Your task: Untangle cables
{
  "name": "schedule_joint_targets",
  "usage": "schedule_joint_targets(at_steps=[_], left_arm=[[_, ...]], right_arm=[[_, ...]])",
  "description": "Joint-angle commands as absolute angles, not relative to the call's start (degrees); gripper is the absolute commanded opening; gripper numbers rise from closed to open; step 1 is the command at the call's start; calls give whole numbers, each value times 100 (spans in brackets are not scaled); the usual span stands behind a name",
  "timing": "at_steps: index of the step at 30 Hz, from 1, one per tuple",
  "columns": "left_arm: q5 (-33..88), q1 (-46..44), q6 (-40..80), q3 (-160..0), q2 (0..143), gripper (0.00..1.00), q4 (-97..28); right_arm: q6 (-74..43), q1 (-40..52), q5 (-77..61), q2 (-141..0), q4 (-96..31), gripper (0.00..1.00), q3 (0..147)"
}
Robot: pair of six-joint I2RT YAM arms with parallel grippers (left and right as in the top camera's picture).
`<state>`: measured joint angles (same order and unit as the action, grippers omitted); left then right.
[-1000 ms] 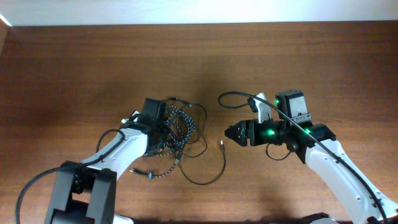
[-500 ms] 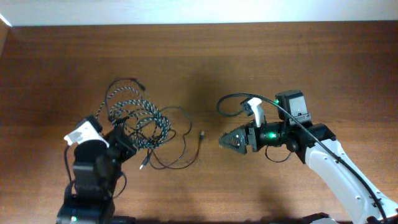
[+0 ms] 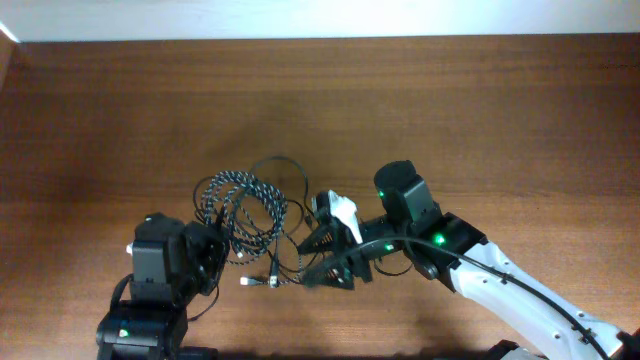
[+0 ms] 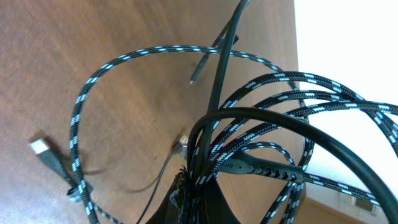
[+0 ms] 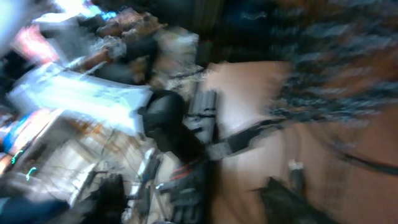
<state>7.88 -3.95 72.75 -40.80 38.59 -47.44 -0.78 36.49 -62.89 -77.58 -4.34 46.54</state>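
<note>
Brown wood table (image 3: 450,110) — white strip (image 3: 320,18) along far edge | left gripper (image 3: 211,249) pinching cables (image 3: 245,205) | right gripper (image 3: 312,263) jaws spread

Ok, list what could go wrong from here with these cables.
1. The left claw is shut on several strands of the braided cable and the black cable at once; pulling could tighten the tangle.
2. The right claw is open right beside the loops and its camera view is blurred; it may grab more than one strand.
3. The loose plug could snag on a loop.
</note>
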Motion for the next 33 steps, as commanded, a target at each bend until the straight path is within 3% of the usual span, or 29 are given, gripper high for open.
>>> schedule_joint_targets(at_steps=[1, 7, 11, 21, 23, 26, 27, 30, 33], left_arm=[[1164, -364, 7347, -4119, 3830, 0, -5000], [1737, -364, 7347, -4119, 3830, 0, -5002], [878, -357, 7349, -4119, 3830, 4, -4724], [1837, -360, 6630, -4119, 3830, 1, -4700], [2143, -360, 6611, -4119, 3830, 1, -4705], [2115, -360, 6584, -4119, 3830, 2, -4722], [1848, -357, 6423, -4119, 3830, 2, -4746], [305, -357, 6073, -4119, 3830, 1, -5481], [-1039, -357, 6077, -4119, 3830, 0, -6521]], right_arm=[[-1678, 3675, -4880, -7758, -10, 54, 4689], [-2331, 3675, -4456, -8068, 174, 52, 4689], [-2344, 3675, -4477, -8090, -73, 52, 4689], [-2947, 3675, -4429, -8090, 543, 51, 4689], [-2945, 3675, -4300, -8090, 539, 41, 4689], [-2934, 3671, -4110, -8090, 513, 8, 4689], [-2871, 3649, -4038, -8090, 449, 4, 4689], [-2377, 3157, -3503, -8090, -589, 4, 4689], [-2252, 1712, -3227, -8090, -1638, 4, 4689]])
